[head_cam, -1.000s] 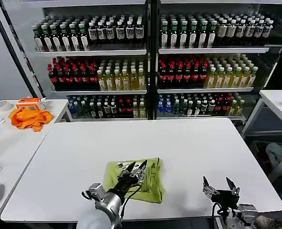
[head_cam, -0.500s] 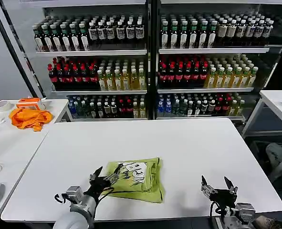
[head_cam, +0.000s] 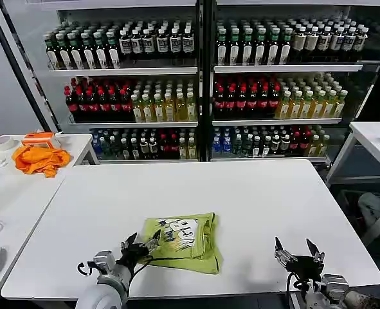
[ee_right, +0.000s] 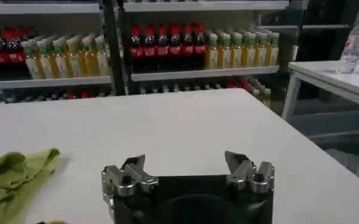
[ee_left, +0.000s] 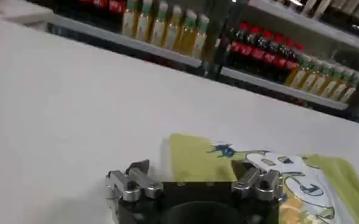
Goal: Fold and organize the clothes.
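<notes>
The T-shirt (head_cam: pixel 182 242) lies folded into a compact packet, print up, near the table's (head_cam: pixel 241 193) front edge. The left gripper (head_cam: pixel 140 245), a second ago over the fabric, has withdrawn to the packet's 9 o'clock, fingers spread and empty. The right gripper (head_cam: pixel 299 252) idles open at 3 o'clock, well apart. Folding appears essentially complete.
</notes>
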Controlling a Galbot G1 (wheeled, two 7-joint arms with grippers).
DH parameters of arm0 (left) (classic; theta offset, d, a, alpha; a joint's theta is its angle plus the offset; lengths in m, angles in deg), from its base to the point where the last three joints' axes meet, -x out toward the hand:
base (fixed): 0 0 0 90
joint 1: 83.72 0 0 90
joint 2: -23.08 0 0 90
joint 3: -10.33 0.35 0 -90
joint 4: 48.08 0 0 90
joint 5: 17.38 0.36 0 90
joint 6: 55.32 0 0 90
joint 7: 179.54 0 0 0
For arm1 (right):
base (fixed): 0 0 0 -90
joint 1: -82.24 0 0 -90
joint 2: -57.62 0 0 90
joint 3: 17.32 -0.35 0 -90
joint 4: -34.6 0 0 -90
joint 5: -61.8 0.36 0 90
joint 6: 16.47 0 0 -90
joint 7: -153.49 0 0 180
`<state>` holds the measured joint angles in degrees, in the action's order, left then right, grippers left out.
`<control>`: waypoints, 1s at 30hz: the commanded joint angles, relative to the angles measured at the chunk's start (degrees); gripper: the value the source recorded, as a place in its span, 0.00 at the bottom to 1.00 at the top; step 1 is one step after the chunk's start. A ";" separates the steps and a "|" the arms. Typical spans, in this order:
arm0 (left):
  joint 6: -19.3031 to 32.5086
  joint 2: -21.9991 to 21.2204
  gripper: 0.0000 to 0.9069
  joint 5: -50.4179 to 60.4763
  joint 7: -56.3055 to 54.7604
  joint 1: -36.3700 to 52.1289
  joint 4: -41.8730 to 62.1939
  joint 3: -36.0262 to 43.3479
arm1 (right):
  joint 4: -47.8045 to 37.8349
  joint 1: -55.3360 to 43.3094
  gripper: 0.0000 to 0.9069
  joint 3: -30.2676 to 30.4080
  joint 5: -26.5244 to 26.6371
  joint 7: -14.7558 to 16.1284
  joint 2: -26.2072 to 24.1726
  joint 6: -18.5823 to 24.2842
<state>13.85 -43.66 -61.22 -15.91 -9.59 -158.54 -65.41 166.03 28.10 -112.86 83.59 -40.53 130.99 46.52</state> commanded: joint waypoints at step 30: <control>1.43 -6.96 0.07 -30.13 1.35 0.04 -3.06 -5.82 | 1.92 1.13 1.00 -0.54 -0.07 -0.13 0.85 -0.68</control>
<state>14.46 -49.24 -83.95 -14.87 -9.26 -159.41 -68.68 167.85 29.18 -113.35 83.51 -40.69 131.85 45.84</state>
